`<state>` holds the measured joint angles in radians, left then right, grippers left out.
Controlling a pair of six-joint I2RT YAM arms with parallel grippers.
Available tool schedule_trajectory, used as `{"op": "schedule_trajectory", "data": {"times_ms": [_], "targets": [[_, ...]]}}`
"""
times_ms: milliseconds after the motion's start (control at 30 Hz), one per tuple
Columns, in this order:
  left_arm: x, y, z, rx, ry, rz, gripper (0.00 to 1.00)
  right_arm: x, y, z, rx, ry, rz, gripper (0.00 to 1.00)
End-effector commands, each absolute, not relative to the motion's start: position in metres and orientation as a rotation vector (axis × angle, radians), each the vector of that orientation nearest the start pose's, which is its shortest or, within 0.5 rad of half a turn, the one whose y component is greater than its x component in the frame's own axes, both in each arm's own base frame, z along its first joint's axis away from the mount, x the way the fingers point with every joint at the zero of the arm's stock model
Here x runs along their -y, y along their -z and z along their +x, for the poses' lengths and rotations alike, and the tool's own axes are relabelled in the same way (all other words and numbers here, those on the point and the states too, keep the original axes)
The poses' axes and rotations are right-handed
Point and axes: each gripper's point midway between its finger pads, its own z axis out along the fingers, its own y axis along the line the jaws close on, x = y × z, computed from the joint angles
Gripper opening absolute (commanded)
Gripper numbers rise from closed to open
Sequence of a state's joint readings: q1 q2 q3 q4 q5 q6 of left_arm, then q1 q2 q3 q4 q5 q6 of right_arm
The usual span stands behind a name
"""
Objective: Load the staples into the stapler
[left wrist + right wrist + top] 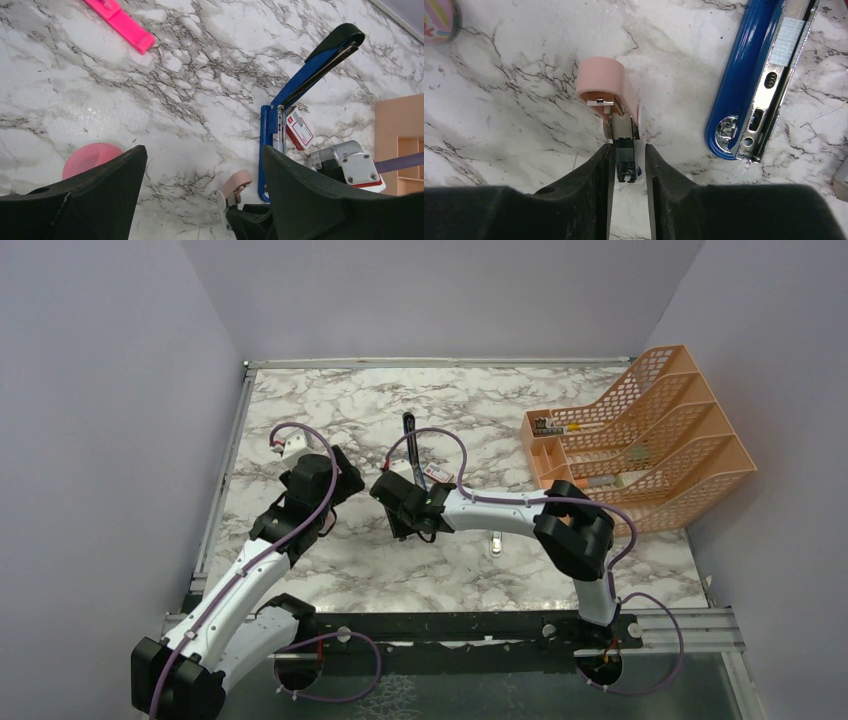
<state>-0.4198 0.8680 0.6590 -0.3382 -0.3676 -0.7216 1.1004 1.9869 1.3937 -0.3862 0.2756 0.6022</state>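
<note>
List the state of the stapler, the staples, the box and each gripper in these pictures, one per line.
stapler: open, top swung up, rail bared.
staples: strip lying in the stapler's rail.
red-and-white box: beside the stapler; open or shut unclear.
left gripper: open wide, empty.
right gripper: slightly open around a small pink-and-metal piece, gap on one side.

blue stapler (736, 75) lies open, staples (791, 40) loaded inside.
</note>
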Motion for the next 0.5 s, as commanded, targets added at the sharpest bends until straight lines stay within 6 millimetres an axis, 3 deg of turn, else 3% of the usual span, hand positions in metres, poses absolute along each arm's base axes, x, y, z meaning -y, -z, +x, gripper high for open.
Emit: {"op": "schedule_trajectory", "data": {"times_ms": [0, 300, 467], "targets": [[0.089, -0.169, 0.289, -2.012, 0.332, -0.533, 0.85, -0.405, -0.058, 0.233, -2.469, -0.339, -0.521, 0.34], [0.094, -0.172, 0.288, -2.016, 0.361, -0.511, 0.85, -0.41, -0.087, 0.24, -2.411, -0.379, -0.482, 0.38], [0.095, -0.171, 0.28, -2.033, 0.381, -0.505, 0.83, -0.418, -0.103, 0.249, -2.372, -0.395, -0.487, 0.47]]}}
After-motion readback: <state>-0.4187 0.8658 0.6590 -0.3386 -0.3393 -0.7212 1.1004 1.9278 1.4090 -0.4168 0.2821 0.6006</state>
